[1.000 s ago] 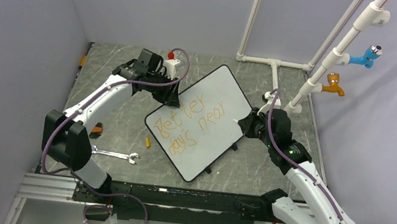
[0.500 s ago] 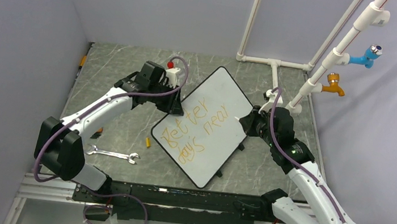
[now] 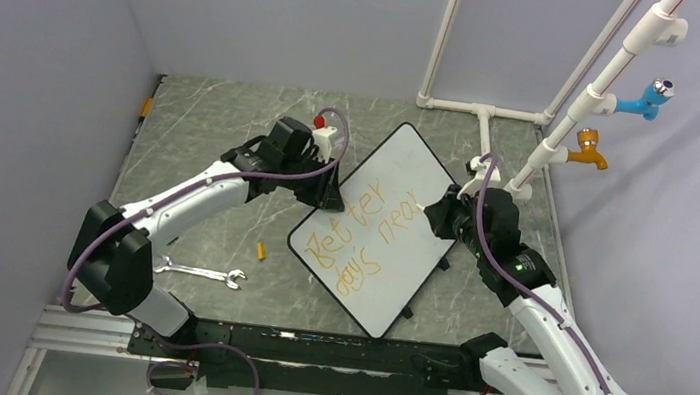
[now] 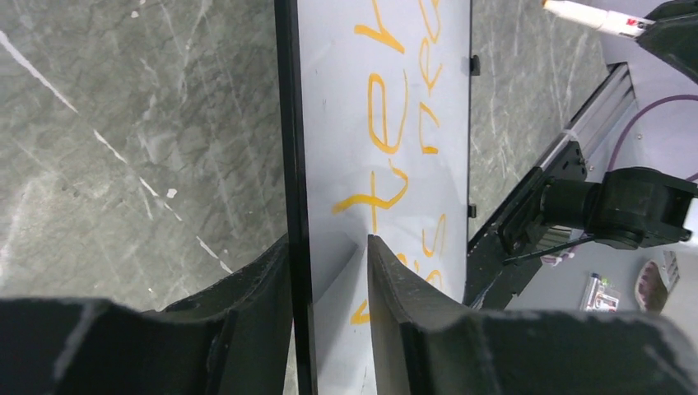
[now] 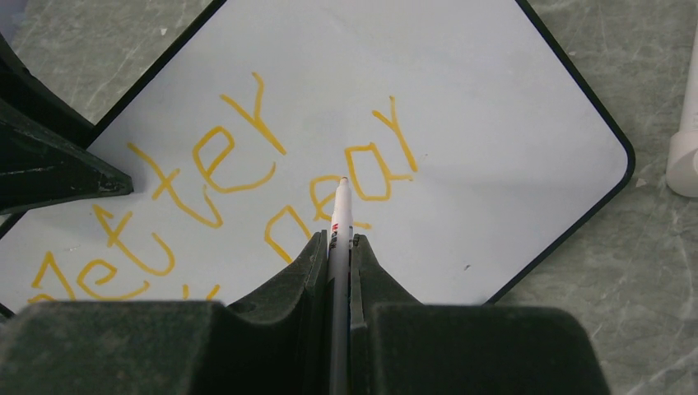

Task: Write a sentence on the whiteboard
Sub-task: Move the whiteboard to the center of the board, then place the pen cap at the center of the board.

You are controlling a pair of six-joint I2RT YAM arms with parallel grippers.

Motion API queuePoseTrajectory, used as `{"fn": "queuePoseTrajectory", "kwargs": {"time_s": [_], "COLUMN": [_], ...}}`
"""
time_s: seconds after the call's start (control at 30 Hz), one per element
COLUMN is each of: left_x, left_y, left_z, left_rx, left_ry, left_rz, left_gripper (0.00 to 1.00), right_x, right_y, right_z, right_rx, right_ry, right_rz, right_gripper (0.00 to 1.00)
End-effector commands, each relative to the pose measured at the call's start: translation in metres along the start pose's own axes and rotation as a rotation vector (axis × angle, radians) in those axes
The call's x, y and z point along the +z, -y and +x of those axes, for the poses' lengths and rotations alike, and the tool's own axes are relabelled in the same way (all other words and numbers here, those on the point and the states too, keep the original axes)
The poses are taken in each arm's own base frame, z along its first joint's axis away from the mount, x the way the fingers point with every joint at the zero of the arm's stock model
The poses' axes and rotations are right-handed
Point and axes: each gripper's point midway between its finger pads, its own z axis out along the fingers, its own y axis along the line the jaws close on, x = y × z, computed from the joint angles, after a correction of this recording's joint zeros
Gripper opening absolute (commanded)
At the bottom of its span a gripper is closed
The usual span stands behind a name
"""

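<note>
With my left claw [image 4: 329, 243] clamped on its edge, I've dragged the glossy black-framed whiteboard [image 3: 408, 164] further right of the silver wrench [image 3: 201, 272]. The orange sentence [image 3: 361, 239] looks finished. My right claw [image 5: 337, 239] pinches the white marker [image 5: 339, 206].

1. In the left wrist view, impossible to read the sentence [image 4: 395, 156] whole: cut by the top edge, covered lower down by the jaws of the left gripper [image 4: 329, 247].
2. Same view: whiteboard [image 4: 325, 99] seen at a slant, its near end lost under the jaws and the bottom edge.
3. In the right wrist view, first word of the second line hidden almost fully behind the right gripper [image 5: 335, 247].
4. Barrel of the marker [image 5: 340, 214] buried between those jaws; contact of tip with board impossible to judge.
5. From above, small yellow piece [image 3: 261, 250] on the surface [image 3: 205, 114] too small to name.
</note>
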Motion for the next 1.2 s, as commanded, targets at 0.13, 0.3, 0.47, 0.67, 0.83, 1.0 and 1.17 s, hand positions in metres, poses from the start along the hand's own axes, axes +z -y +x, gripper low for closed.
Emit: {"fn": "queuePoseTrajectory", "kwargs": {"time_s": [0.13,0.3,0.47,0.67,0.83,1.0,1.17], "left_x": [-0.020,-0.026,-0.038,-0.075,-0.118,-0.148,-0.148], "left_y": [-0.002,-0.003,0.000,-0.005,-0.026,-0.056,-0.086], "left_z": [-0.026,-0.032,-0.043,-0.057,-0.048,-0.016,0.025], "left_rx": [0.054,0.058,0.068,0.086,0.063,-0.012,-0.102], "left_ry": [0.097,0.121,0.152,0.202,0.267,0.341,0.345], "left_rz": [-0.097,-0.119,-0.145,-0.251,-0.393,-0.532,-0.621], "left_gripper": [0.47,0.53,0.61,0.73,0.71,0.72,0.71], "right_x": [-0.011,-0.012,-0.013,-0.014,-0.015,-0.014,-0.015], "right_y": [-0.001,-0.001,0.000,0.000,-0.002,-0.005,-0.012], "right_z": [-0.022,-0.021,-0.022,-0.022,-0.024,-0.028,-0.033], "right_rx": [-0.015,-0.016,-0.019,-0.020,-0.020,-0.012,0.001], "right_ry": [0.065,0.061,0.064,0.063,0.067,0.074,0.080], "right_rz": [0.007,0.009,0.011,0.014,0.007,-0.002,-0.033], "right_gripper": [0.00,0.00,0.00,0.00,0.00,0.00,0.00]}}
